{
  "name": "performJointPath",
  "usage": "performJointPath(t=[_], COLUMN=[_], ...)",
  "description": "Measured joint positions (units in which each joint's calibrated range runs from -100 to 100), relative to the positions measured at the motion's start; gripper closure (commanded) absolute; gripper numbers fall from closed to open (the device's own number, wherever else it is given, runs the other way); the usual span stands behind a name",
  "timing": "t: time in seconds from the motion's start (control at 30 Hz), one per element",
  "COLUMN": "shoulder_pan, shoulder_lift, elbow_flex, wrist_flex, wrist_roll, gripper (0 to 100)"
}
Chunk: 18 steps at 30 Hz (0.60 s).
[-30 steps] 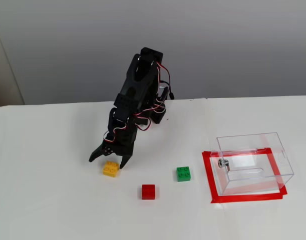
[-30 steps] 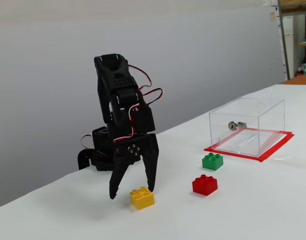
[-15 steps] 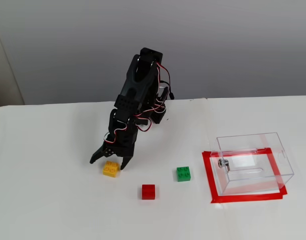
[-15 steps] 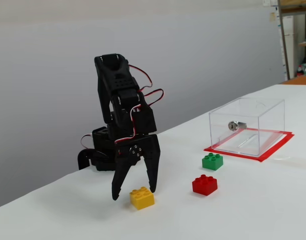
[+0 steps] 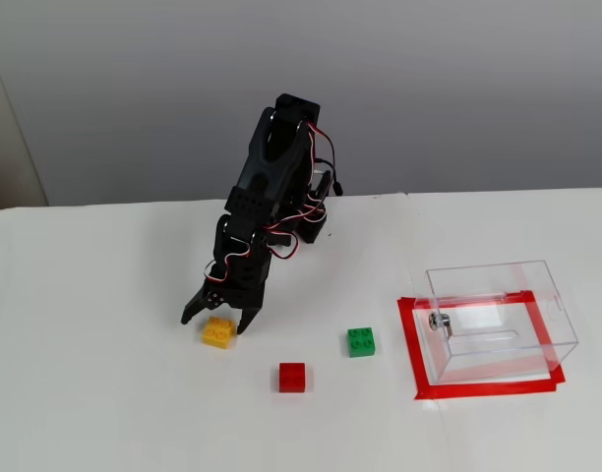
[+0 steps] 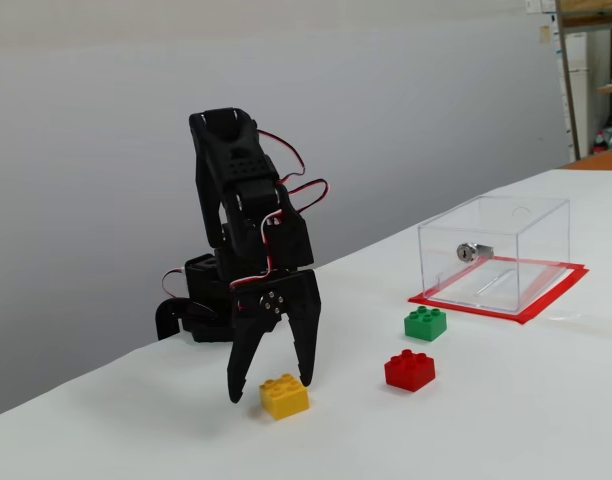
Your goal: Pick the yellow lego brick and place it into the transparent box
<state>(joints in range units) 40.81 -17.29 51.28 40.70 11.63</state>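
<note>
Since a second ago I have closed my pincer (image 6: 271,388) a little around the yellow brick (image 6: 284,395), fingers spread on either side of it. It sits on the table (image 5: 104,393), well apart from the clear box (image 5: 498,320).

The small square yellow plastic lego brick (image 5: 219,332) with 4 studs lies flat mid-table, studs up. The clear rectangular plastic box (image 5: 499,320) stands near the table's right edge in that fixed view.
</note>
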Motion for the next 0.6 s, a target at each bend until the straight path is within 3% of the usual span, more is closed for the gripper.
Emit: performJointPath(t=[0.3,0.6], shoulder_pan=[0.0,0.0], shoulder_lift=[0.0,0.0], elbow_flex=[0.0,0.1], wrist_flex=[0.0,0.0], wrist_roll=[0.0,0.0], gripper=[82,82])
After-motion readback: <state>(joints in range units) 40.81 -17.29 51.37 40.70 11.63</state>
